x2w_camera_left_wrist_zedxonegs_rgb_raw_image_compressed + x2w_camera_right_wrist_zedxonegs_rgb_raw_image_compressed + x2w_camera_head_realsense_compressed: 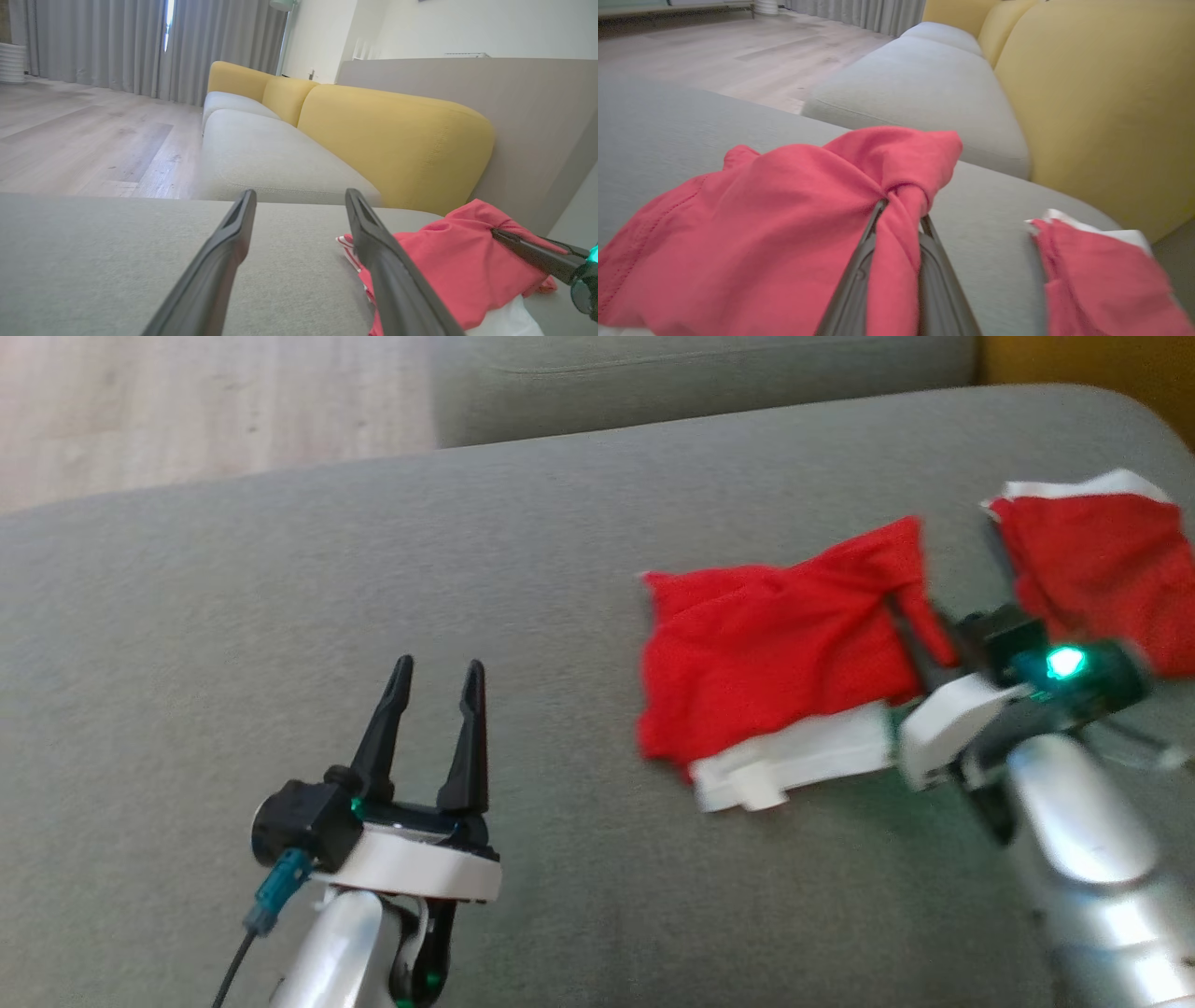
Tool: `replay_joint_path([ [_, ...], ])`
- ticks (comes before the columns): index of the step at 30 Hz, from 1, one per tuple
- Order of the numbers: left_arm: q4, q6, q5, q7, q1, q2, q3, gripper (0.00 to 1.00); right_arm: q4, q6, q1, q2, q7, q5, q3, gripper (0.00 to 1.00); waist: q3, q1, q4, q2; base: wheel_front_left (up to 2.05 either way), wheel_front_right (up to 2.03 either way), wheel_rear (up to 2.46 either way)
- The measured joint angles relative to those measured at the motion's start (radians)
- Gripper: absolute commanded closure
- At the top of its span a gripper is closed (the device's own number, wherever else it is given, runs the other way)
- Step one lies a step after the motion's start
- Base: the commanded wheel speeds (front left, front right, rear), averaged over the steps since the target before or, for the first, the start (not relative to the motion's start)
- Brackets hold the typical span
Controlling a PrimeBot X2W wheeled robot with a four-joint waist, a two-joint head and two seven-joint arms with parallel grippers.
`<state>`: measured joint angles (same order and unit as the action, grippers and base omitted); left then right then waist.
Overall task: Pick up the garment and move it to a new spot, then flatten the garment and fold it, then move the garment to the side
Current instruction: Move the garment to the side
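- The right pincer (900, 214) is nipped almost shut. Its two long dark fingers (852, 289) squeeze a twisted rope of red cloth between them.
- That cloth is the garment (775, 635), a soft, matte red fabric rumpled into loose folds. It gathers into a tight bunch where it is pinched at its upper right corner, and the rest spreads over the right part of the sofa seat.
- A white band (803, 756) runs along the garment's near edge. It is flatter and stiffer-looking than the red cloth, with a small square tab.
- A second red piece (1102, 569) with a white rim lies further right, past the right arm. I can't tell whether it joins the first.
- The left pincer (440, 665) stands wide open and holds nothing. Its smooth black tapering fingers sit over bare cushion, well apart from the garment.
- The sofa seat (560, 523) is grey, finely woven and round-edged.
- Behind it are plump yellow back cushions (397, 135).
- Beyond the sofa are a pale wood-plank floor (187, 411) and grey pleated curtains (93, 42).
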<state>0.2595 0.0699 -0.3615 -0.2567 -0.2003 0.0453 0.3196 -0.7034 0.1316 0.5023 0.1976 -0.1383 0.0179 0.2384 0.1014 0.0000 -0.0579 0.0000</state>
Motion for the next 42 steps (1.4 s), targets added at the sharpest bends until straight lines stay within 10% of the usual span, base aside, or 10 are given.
replay_joint_path([
  [14, -0.051, -0.007, 0.006, 0.0, -0.112, -0.002, 0.002, 0.0, 0.117, 0.0, 0.127, 0.33, 0.095, -0.071, -0.058, 1.0, 0.146, 0.0002, -0.063, 0.0, 0.0, 0.0, 0.0],
  [36, -0.036, 0.027, 0.039, 0.0, -0.148, -0.002, -0.032, 0.0, -0.073, 0.0, 0.21, 0.342, 0.13, 0.105, -0.388, 1.0, 0.265, 0.0001, -0.01, 0.0, 0.0, 0.0, 0.0],
  [37, -0.036, 0.028, 0.039, 0.0, -0.148, -0.002, -0.034, 0.0, -0.075, 0.0, 0.21, 0.337, 0.13, 0.114, -0.402, 0.72, 0.265, 0.0001, -0.011, 0.0, 0.0, 0.0, 0.0],
  [38, -0.035, 0.029, 0.039, 0.0, -0.148, -0.002, -0.034, 0.0, -0.075, 0.0, 0.21, 0.332, 0.128, 0.123, -0.415, 0.0, 0.265, 0.0001, -0.012, 0.0, 0.0, 0.0, 0.0],
  [42, -0.024, 0.033, 0.039, 0.0, -0.147, -0.003, -0.045, 0.0, -0.072, 0.0, 0.21, 0.304, 0.105, 0.142, -0.453, 0.0, 0.251, 0.0001, -0.016, 0.0, 0.0, 0.0, 0.0],
])
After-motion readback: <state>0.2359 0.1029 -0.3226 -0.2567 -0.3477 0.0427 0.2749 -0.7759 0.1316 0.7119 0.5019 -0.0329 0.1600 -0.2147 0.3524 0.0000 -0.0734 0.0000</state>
